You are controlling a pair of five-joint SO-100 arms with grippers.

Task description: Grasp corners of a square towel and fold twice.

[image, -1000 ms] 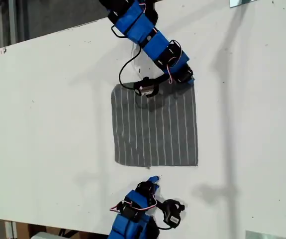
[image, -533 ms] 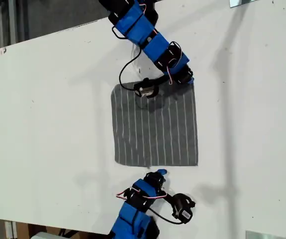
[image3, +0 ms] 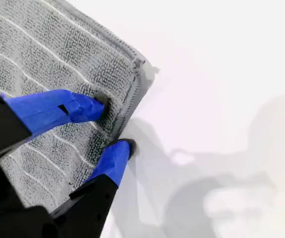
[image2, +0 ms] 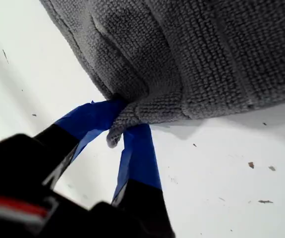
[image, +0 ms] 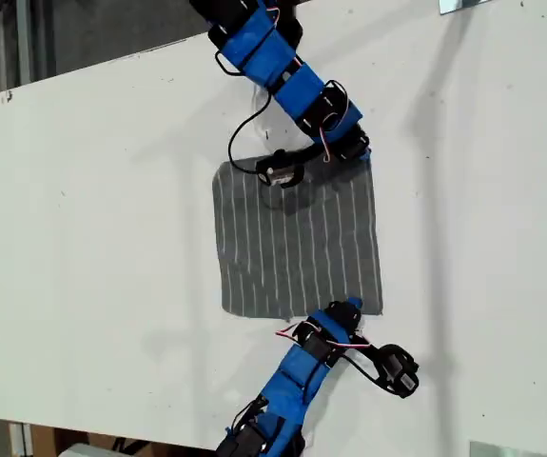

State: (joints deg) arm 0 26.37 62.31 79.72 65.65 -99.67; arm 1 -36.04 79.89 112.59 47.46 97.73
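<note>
The towel (image: 297,243) is being seen lying spread flat on the white table (image: 92,190), striped side up, around the middle of the exterior view, with an arm being reached in at each end of it. At the towel's far corner on the exterior view's right, my first gripper (image: 361,152) is being held right down on the cloth. In the first wrist view that gripper (image2: 121,116) is being shown clamped tight on the corner (image2: 115,134): the hemmed tip is being pinched between the two blue fingers (image2: 90,119), and the fabric above it is being bunched and raised a little off the table, with a shadow being cast underneath. At the near edge, my second gripper (image: 351,305) is being set just beside the near corner (image: 376,307) on the exterior view's right. In the second wrist view its jaws (image3: 113,126) are being held apart across the hem: one fingertip (image3: 90,106) is being pressed onto the striped surface, while the other is being rested at the table just off the edge, so that the hem is being straddled and not yet squeezed. The corner (image3: 138,64) itself is being left flat, a little beyond those fingertips.
</note>
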